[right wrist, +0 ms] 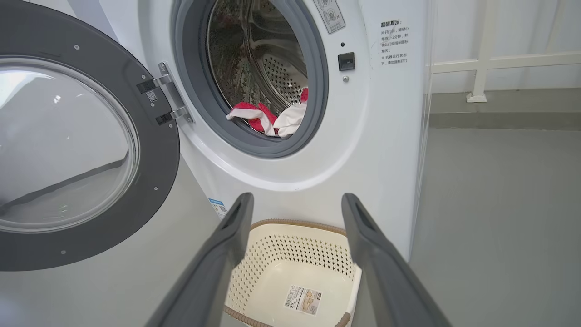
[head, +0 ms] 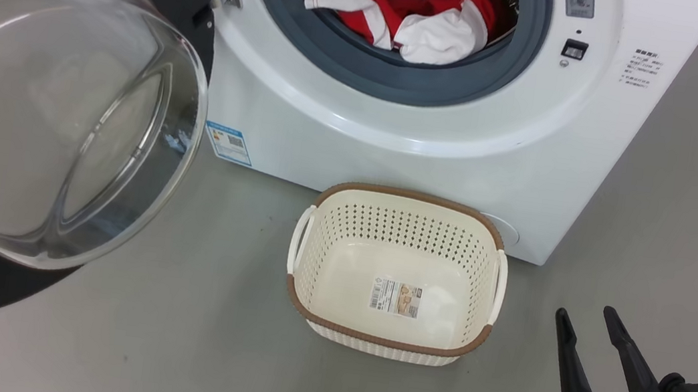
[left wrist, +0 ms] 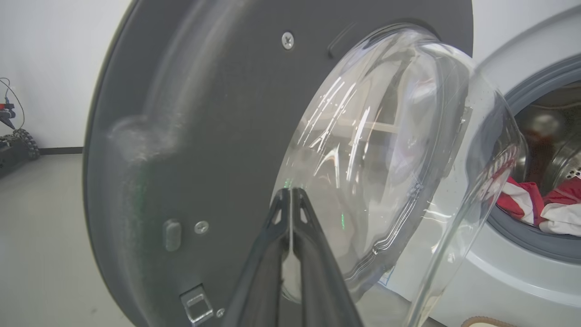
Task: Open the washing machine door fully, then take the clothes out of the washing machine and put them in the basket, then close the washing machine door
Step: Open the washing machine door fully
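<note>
Judging the door (head: 57,110) from the head view, I read it as swung well out to the left of the washing machine (head: 395,155), so the opening step looks about done. My left end effector (left wrist: 289,194) has its fingers (left wrist: 313,254) pressed together, empty, close up to the door's inner side by the glass bowl (left wrist: 386,159). I cannot tell whether they touch it. The clothes (head: 425,24) lie in the drum mouth, draped on the grey seal (head: 404,82). The basket (head: 413,195) sits empty on the floor (head: 205,312) just before the machine. My right end effector (head: 585,313) is spread, holding nothing, off to the basket's right. Next I need a reach into the drum and a pinch on the fabric. The left wrist view gives the finger closure, and the right wrist view gives the drum's depth, which the head view crops
</note>
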Available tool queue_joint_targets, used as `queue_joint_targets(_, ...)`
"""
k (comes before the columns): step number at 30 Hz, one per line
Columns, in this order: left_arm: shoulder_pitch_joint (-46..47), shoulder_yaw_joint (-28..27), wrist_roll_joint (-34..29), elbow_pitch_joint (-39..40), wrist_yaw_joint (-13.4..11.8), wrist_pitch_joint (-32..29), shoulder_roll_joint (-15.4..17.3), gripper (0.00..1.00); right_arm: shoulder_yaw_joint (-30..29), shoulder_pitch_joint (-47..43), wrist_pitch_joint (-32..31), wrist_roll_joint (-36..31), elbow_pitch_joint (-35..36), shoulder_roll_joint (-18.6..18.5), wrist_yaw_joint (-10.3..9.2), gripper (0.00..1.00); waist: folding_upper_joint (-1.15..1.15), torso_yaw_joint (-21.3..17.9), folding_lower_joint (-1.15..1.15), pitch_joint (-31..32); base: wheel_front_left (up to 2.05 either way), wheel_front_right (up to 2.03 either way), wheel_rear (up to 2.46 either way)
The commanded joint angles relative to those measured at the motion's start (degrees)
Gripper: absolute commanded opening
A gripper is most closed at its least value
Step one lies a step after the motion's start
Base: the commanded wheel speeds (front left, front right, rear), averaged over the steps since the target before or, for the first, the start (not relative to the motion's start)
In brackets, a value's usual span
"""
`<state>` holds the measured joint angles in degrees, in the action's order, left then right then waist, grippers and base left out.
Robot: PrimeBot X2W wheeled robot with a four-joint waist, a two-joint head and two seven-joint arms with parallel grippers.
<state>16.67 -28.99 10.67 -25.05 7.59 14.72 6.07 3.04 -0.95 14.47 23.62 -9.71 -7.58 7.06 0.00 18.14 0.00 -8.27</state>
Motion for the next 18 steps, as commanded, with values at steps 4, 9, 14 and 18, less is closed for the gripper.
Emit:
queue_joint_targets(4,-2.7,-0.3,1.8,3.7,-0.1,0.3,1.4,0.16,1.2,-0.1,0.5,-0.4,1.3,0.1,0.43,1.0,0.0,-0.4,0.0,1.6,0.0,0.0,0.0)
queue_joint_targets(9,-6.7,3.3,3.9,6.8,-0.1,0.3,0.1,0.49,0.8,-0.5,0.5,-0.1,1.6,0.6,0.43,1.0,0.0,-1.3,0.0,2.1,0.0,0.0,0.0)
queue_joint_targets(14,-9.9,7.9,5.5,8.9,-0.1,0.3,-0.4,1.0,0.2,-0.6,0.5,0.1,2.0,0.8,0.43,1.0,0.0,-3.1,0.0,2.4,0.0,0.0,0.0)
queue_joint_targets(18,-11.2,11.0,6.3,10.2,-0.1,0.3,-0.2,1.0,-0.4,-0.9,0.5,0.2,2.1,1.0,0.43,1.0,0.0,-4.7,0.0,2.6,0.0,0.0,0.0)
